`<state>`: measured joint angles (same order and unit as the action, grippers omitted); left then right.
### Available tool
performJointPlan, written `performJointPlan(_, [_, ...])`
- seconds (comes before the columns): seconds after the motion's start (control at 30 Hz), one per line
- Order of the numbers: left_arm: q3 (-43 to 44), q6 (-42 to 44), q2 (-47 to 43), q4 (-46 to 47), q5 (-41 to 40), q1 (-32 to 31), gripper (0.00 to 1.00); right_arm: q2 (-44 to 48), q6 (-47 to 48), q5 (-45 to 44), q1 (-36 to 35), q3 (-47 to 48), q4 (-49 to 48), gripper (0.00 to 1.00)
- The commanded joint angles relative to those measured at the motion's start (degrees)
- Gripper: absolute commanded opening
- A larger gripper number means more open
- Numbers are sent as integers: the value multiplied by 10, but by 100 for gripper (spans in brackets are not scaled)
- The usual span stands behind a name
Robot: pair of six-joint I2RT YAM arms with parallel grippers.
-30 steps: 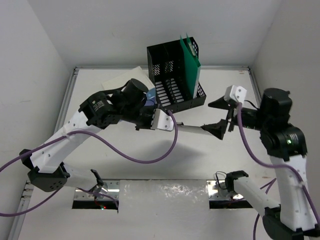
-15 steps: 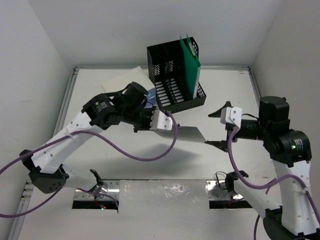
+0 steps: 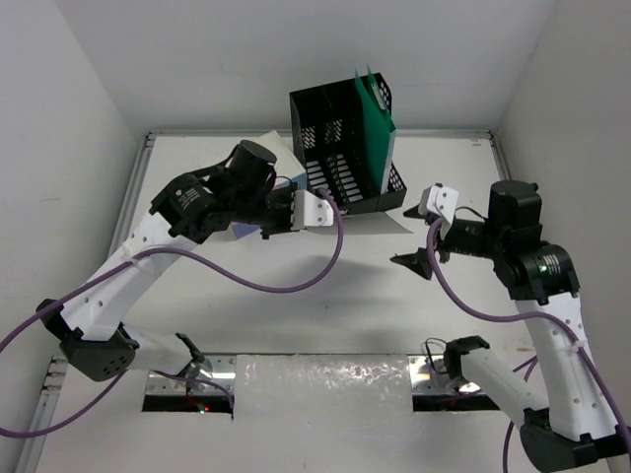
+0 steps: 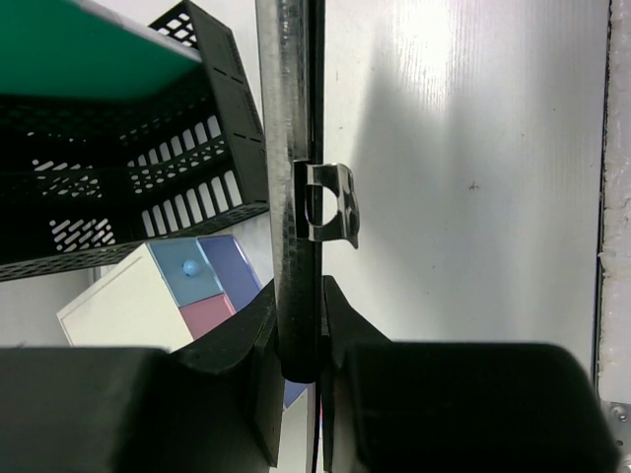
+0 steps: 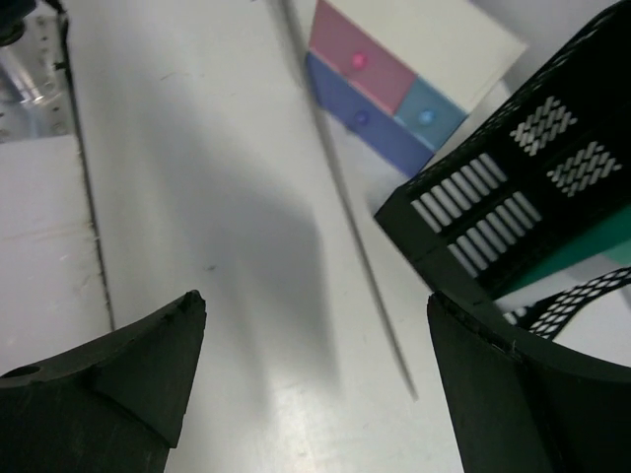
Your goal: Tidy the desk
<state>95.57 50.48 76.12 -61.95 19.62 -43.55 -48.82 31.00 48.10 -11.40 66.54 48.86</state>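
Observation:
The desk (image 3: 197, 305) is the large white tabletop under both arms. My left gripper (image 3: 314, 211) is shut on the end of a thin grey clipboard (image 3: 380, 223) and holds it above the desk, just in front of the black mesh file rack (image 3: 345, 148). In the left wrist view the clipboard (image 4: 291, 148) shows edge-on with its metal clip (image 4: 330, 202), pinched between my left gripper's (image 4: 301, 330) jaws. My right gripper (image 3: 416, 236) is open and empty, around the clipboard's free end. In the right wrist view the board's edge (image 5: 360, 256) lies between the wide-apart jaws of my right gripper (image 5: 315, 394).
The rack holds a green folder (image 3: 375, 123) upright. A small cream-topped box with pink and blue drawers (image 5: 404, 69) stands left of the rack, also in the left wrist view (image 4: 168, 291). A metal rim (image 3: 128, 217) edges the desk, with walls close around.
My left arm has carried the clipboard back toward the rack front. My right gripper stayed open, sank, and moved in around the board's end.

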Motion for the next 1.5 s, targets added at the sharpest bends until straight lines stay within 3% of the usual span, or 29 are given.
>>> performJointPlan(0.0, [8, -1, -16, 30, 20, -2, 0, -14, -55, -18, -1, 23, -123, 90])
performJointPlan(0.13, [15, -12, -16, 37, 37, -2, 0, -48, -78, -6, -1, 24, -139, 88])
performJointPlan(0.23, [24, -22, -7, 48, 60, -2, 0, -60, -163, 34, -12, -41, -273, 83])
performJointPlan(0.3, [37, -30, -1, 50, 70, -2, 0, -69, -169, 37, -25, -54, -302, 76])
performJointPlan(0.33, [40, -33, 1, 52, 74, -2, 0, -73, -174, 37, -38, -57, -324, 68])
performJointPlan(0.43, [44, -40, 5, 64, 81, -2, 0, -97, -224, 42, -67, -61, -369, 23])
performJointPlan(0.53, [40, -63, 7, 82, 59, -2, 0, -104, -229, 16, -100, -57, -366, 1])
performJointPlan(0.63, [30, -135, 7, 139, 1, -2, 1, -88, -241, -60, -105, -75, -388, 0])
performJointPlan(0.67, [30, -157, 8, 175, -65, -3, 20, -78, -254, -115, -106, -97, -401, 0])
performJointPlan(0.7, [36, -194, 9, 190, -103, -3, 97, -58, -260, -141, -105, -109, -415, 0])
performJointPlan(0.9, [74, -259, 6, 236, -366, -2, 100, -20, -317, -336, -105, -148, -485, 0])
performJointPlan(1.03, [31, -258, -39, 289, -503, -2, 100, -22, -368, -366, -105, -157, -582, 0])
performJointPlan(1.2, [0, -265, -75, 280, -515, -2, 100, -65, -415, -398, -106, -143, -707, 0])
performJointPlan(1.47, [-138, -258, -125, 354, -550, 8, 100, -206, -409, -514, -108, -117, -913, 0])
